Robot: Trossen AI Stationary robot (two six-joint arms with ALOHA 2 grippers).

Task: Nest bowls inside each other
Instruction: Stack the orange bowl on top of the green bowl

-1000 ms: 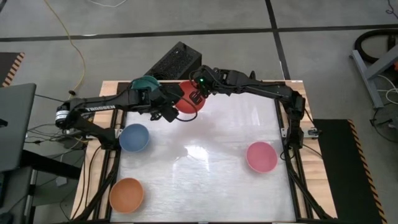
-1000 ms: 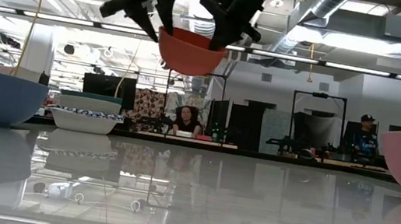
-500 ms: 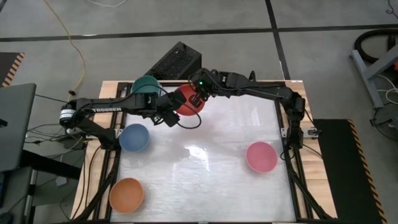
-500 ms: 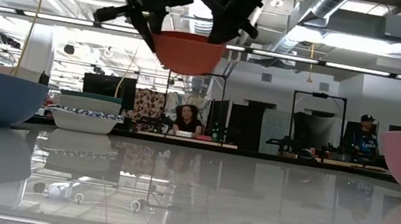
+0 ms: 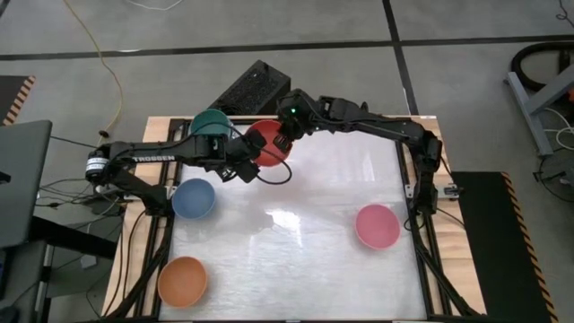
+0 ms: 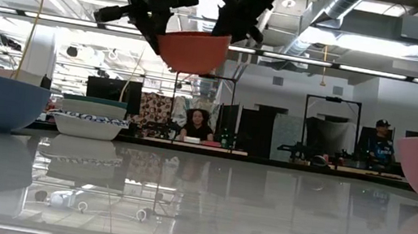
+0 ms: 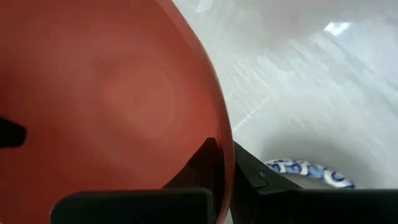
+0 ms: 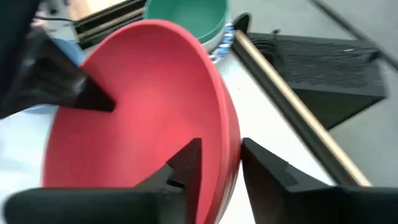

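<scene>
At the left edge of the pale glossy tabletop (image 5: 296, 269) sat a plain orange round bowl (image 5: 183, 279) near the front corner and a plain blue round bowl (image 5: 193, 198) behind it, both holding nothing. Further back stood a plain teal round bowl (image 5: 212, 122), nested on top of a small stack whose lower bowl showed a blue-and-white patterned rim (image 6: 88, 125) in the low view; how many bowls lay in that stack could not be told. Just beside it, lifted clear of the tabletop, hung the plain red round bowl (image 5: 269, 142), empty, caught between both arms — a handover, by the look of it. The left claw (image 5: 240, 161) was pressed together on the bowl's near rim, one finger inside and one outside. The right claw (image 5: 283, 135) straddled the opposite rim with its fingers (image 8: 186, 163) parted and a gap showing on either side of the wall, so it seemed to be letting go. The next move probably called for the right arm to draw back clear of the rim, and for the left arm to carry the red bowl over the teal one and lower it level into the stack. Well apart at the right sat a plain pink round bowl (image 5: 377, 225), empty.
</scene>
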